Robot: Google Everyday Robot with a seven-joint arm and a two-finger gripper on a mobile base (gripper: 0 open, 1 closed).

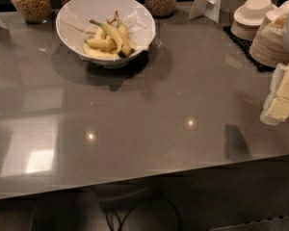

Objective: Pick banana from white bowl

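Camera view: banana (113,33) atop other bananas (99,44) in white bowl (85,6); gripper (283,96) at frame's R edge, well apart, open or not can't tell.

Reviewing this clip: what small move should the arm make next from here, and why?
Probably swing the gripper left and forward toward the white bowl. The gripper sits at the right edge of the view, far from the bowl at the back left. The banana lies on top inside the bowl, and the gripper is nowhere near it.

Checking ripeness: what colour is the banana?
The banana is yellow with a greenish stem end, camera view; the hand is at the right edge.
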